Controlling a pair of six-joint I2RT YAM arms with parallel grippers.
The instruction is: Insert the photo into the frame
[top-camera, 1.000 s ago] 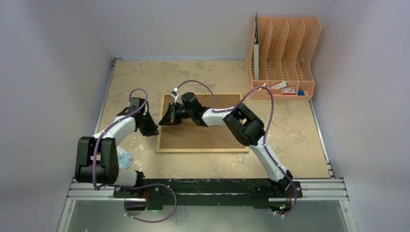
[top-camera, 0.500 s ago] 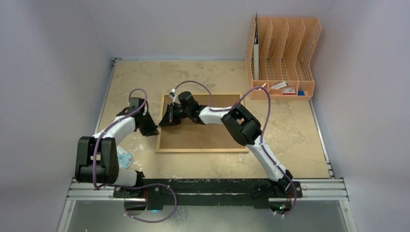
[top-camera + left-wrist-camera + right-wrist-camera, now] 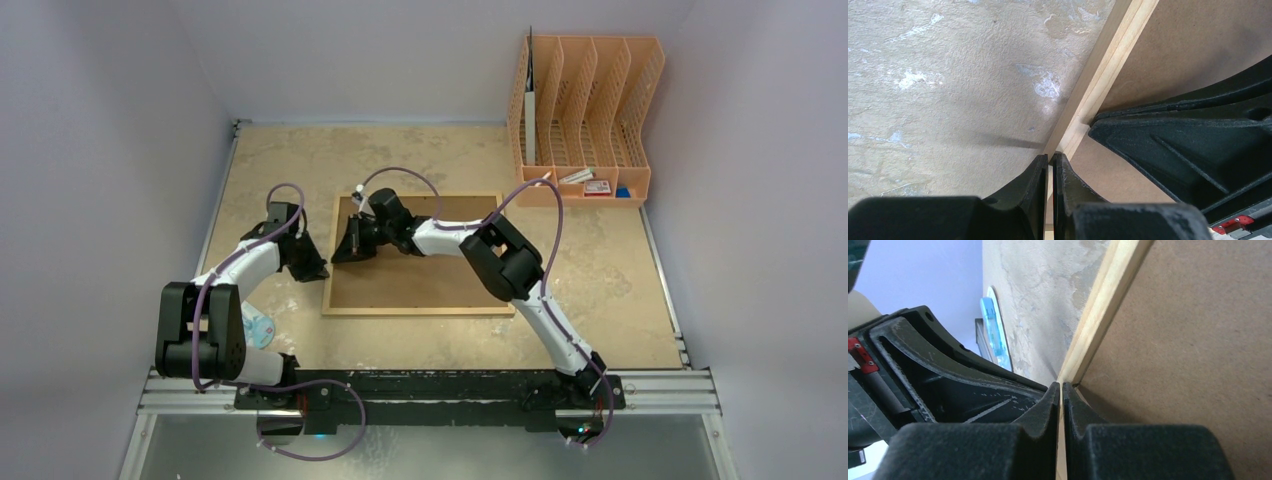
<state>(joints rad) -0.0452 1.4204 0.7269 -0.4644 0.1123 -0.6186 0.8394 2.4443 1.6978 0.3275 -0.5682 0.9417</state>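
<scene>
One frame (image 3: 420,280) lay back-up on the bench (image 3: 600,260), with brown fibreboard showing inside a thin light-wood border. Two arms met at its left edge. The left arm, folded at the elbow near its base, reached forward to that edge. The right arm stretched across the board from the right with its elbow raised. The left tool (image 3: 1051,159) and the right tool (image 3: 1061,387) each had their fingers drawn to a narrow slit, with the tips at the wooden border and its light wood seen between them. The two tools were just beside each other. One orange file organiser (image 3: 590,100) stood at the far right corner. It had four upright slots, a white sheet in the leftmost, and small items in its front tray. One pale blue round object (image 3: 258,328) lay near the left arm's base.
</scene>
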